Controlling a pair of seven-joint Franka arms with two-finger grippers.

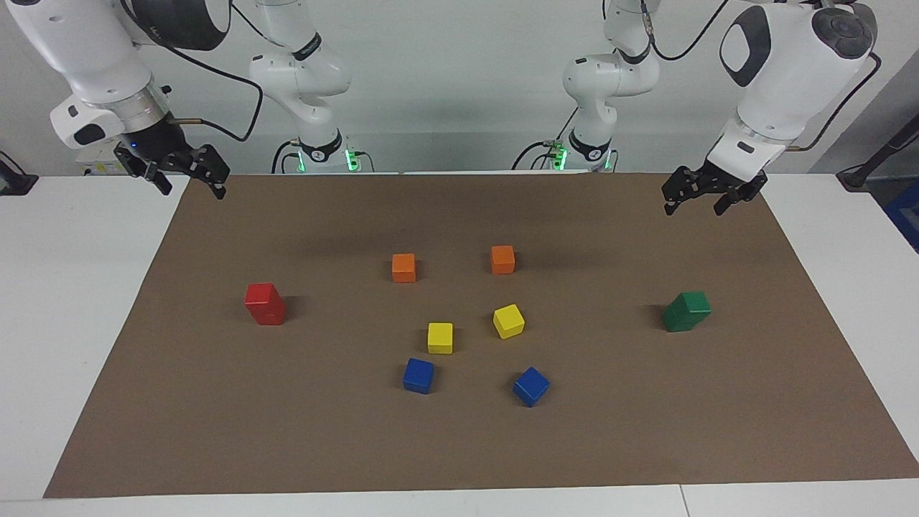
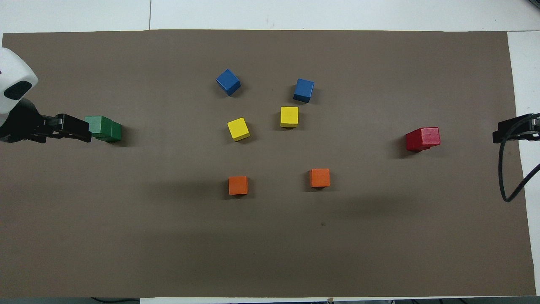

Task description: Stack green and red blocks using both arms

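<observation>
Already stacked, two green blocks (image 1: pixel 686 311) stand at the mat's (image 1: pixel 459 445) three o'clock, two red blocks (image 1: pixel 265 304) at nine, with the left gripper (image 1: pixel 695 203) and right gripper (image 1: pixel 188 187) spread apart, empty, aloft.

A white table (image 1: pixel 86 287) carries a brown mat (image 1: pixel 474 445); its material is unclear.

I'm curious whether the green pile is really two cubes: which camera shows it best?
The facing view: the green stack shows its side, one cube sitting skewed on another. In the overhead view you see its top and the sides of both cubes, partly covered by the raised left gripper.
</observation>
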